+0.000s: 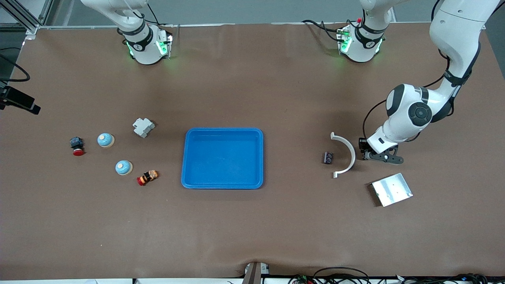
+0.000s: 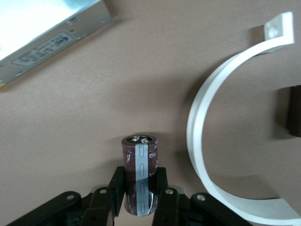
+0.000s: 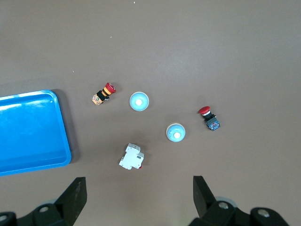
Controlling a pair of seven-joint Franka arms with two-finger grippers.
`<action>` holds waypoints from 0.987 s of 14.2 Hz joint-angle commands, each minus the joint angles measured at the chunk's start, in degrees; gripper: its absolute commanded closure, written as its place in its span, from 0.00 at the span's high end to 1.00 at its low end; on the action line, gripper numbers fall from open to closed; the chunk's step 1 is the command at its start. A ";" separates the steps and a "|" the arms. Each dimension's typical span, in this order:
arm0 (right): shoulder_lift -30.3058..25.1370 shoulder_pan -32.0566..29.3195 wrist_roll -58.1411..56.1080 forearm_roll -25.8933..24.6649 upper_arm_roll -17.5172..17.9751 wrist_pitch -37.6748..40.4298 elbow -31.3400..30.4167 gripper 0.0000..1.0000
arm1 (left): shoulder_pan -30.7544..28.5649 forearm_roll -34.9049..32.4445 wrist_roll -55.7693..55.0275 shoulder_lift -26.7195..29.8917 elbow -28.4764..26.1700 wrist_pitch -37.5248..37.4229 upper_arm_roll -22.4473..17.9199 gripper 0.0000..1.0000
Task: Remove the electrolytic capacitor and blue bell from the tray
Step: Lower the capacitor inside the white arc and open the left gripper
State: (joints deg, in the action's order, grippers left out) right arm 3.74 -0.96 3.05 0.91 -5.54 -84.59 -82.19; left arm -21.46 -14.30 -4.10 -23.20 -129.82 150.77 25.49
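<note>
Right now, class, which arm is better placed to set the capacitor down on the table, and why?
Left. Its end effector is shut on the electrolytic capacitor, low beside the white curved bracket. The right end effector hangs open above the blue bells.

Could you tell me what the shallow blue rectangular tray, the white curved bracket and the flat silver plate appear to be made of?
Shallow blue rectangular tray: likely plastic, uniform saturated colour, soft sheen, rounded moulded rim.
White curved bracket: probably plastic, matte, even white.
Flat silver plate: apparently metal, brushed grey surface reflecting light.

The high front camera faces both bases; it and the high, downward-looking right wrist camera both show the tray point(image 1: 223, 157).
</note>
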 commanded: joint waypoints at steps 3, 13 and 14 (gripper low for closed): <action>0.22 -1.06 0.64 0.50 0.71 0.66 0.80 1.00 | -1.13 -1.51 0.68 -1.59 0.79 0.57 0.62 0.00; 0.22 -1.85 -0.06 0.50 0.71 0.74 0.71 1.00 | -1.22 -3.54 -1.43 -0.72 1.67 0.05 0.70 1.00; 0.22 -2.02 0.02 0.50 0.71 0.74 0.71 1.00 | -1.22 -3.54 -1.35 -0.27 1.76 -0.04 0.70 1.00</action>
State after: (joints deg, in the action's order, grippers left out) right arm 3.74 -1.60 3.05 0.91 -5.66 -84.56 -82.19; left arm -21.81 -16.52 -4.51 -25.00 -127.93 150.80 25.51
